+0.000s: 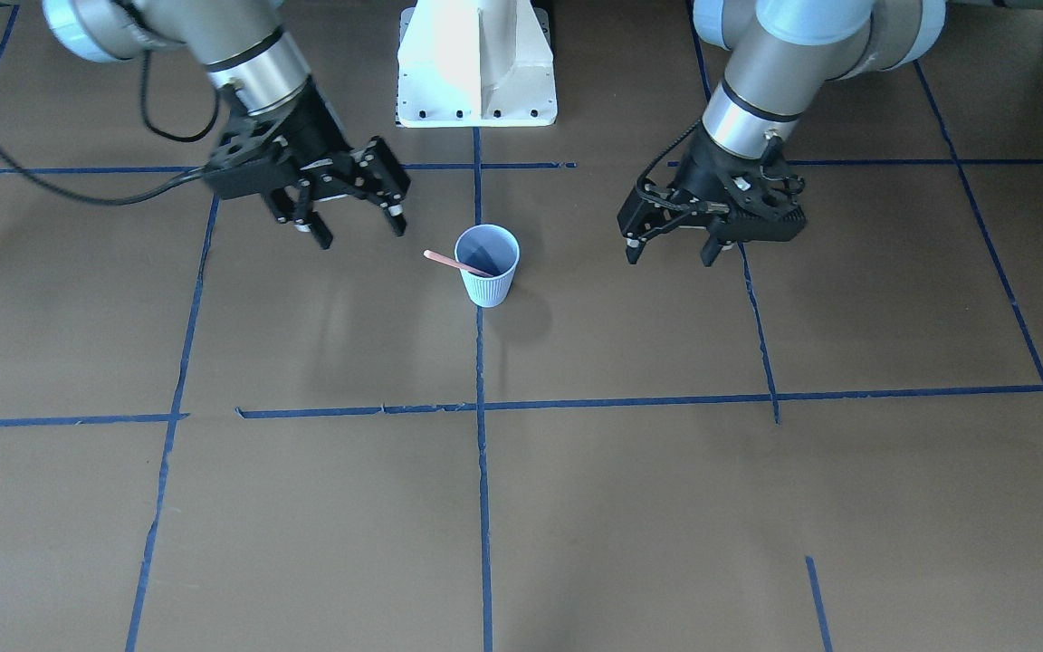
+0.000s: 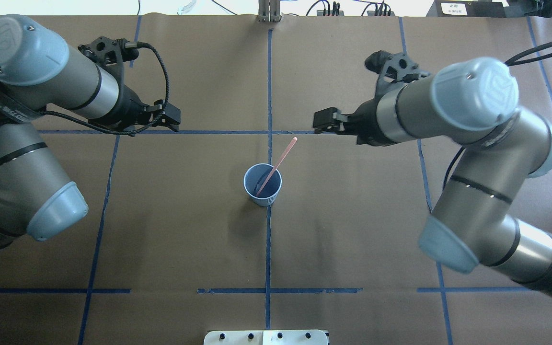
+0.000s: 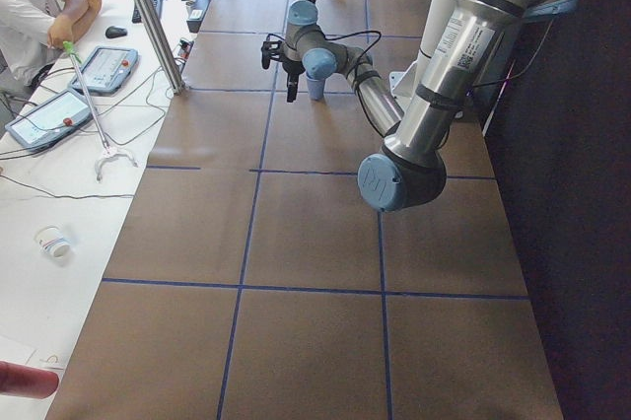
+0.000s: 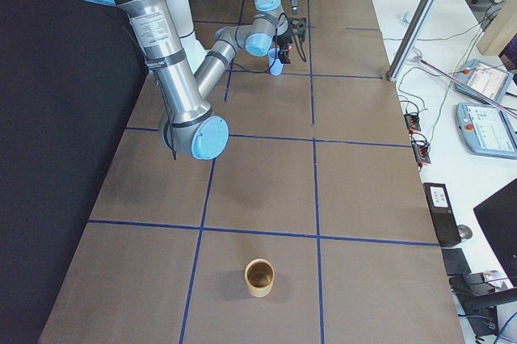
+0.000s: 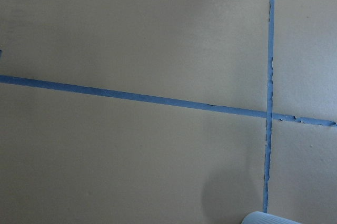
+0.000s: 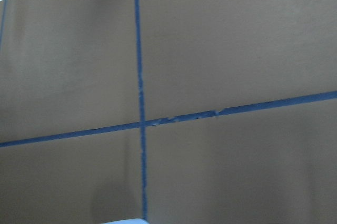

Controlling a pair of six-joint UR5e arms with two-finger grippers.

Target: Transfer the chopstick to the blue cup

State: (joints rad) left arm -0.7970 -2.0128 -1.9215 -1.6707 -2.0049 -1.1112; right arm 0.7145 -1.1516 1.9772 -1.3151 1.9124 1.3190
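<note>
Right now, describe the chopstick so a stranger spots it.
On the brown table, astride its central blue tape line, stands the blue cup. The chopstick is the thin pinkish stick leaning inside it, one end poking past the rim.

The blue cup [image 1: 488, 284] stands upright at the middle of the surface [image 1: 576, 507]. The chopstick [image 1: 454, 263] leans out of it toward the robot's right, so its raised end bars that side of the rim while the rest of the mouth lies open from above. The right tool [image 1: 360, 237] and the left tool [image 1: 670, 259] hang above the surface on either side of the cup, fingers spread. Bare surface lies between each and the cup, though the right one is near the stick's raised end. The operators' half is broad open room, with a brown cup [image 4: 260, 277] standing well apart near the right end.
</note>
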